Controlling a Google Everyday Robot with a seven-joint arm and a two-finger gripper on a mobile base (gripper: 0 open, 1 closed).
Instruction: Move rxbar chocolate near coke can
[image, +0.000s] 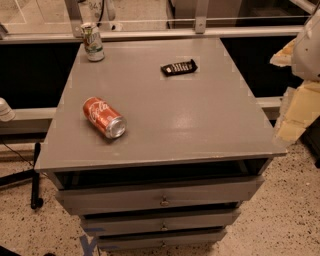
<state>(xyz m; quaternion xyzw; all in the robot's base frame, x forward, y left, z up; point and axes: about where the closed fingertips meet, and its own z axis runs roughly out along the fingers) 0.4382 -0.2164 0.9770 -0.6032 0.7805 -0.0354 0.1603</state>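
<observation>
Waiting untouched, rxbar (179, 67) lies well apart from coke can (104, 117) — gripper at the right edge of view, open and empty

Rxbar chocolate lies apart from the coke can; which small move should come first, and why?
Probably bring the pincer, now at the right edge of view, above the rxbar chocolate at the far side of the cabinet top. The bar lies flat and free, well apart from the coke can, which lies on its side near the front edge.
</observation>
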